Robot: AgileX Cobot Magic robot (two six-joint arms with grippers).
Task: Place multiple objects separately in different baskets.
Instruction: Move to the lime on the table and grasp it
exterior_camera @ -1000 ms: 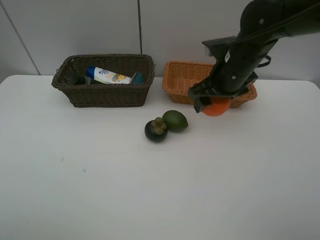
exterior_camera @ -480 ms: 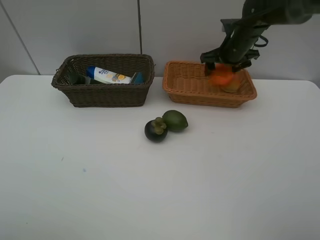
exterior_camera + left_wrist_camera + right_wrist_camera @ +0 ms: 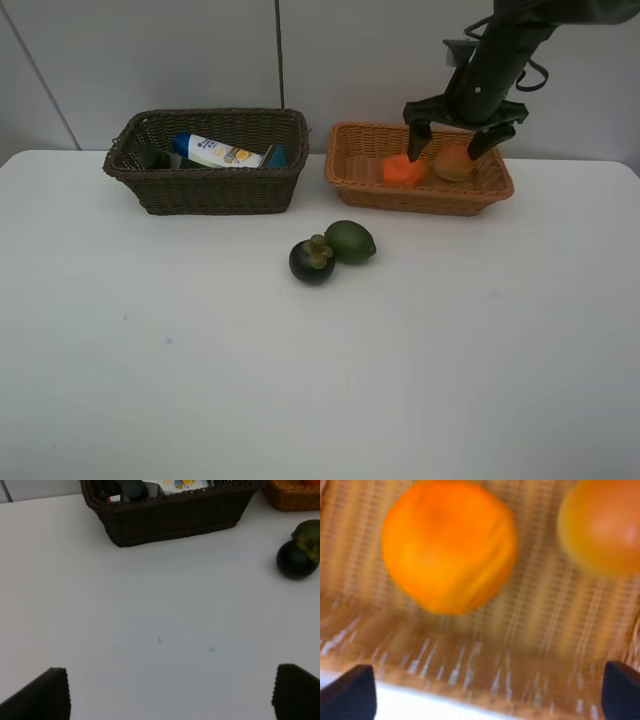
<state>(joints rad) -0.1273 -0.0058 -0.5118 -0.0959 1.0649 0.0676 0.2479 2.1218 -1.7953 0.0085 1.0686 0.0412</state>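
The right gripper (image 3: 446, 150) (image 3: 485, 695) hangs over the light orange-tan basket (image 3: 420, 197), its jaws spread wide and holding nothing. The orange (image 3: 402, 169) (image 3: 449, 545) and the peach (image 3: 453, 163) (image 3: 600, 525) lie side by side inside that basket. On the white bench (image 3: 300, 380), the green citrus (image 3: 351, 241) touches the dark purple mangosteen (image 3: 312, 260) in front of both baskets. The dark brown basket (image 3: 205, 190) holds the white blue-capped bottle (image 3: 222, 152) with other dark items. The left gripper (image 3: 170, 695) hovers above bare bench, its jaws spread and empty.
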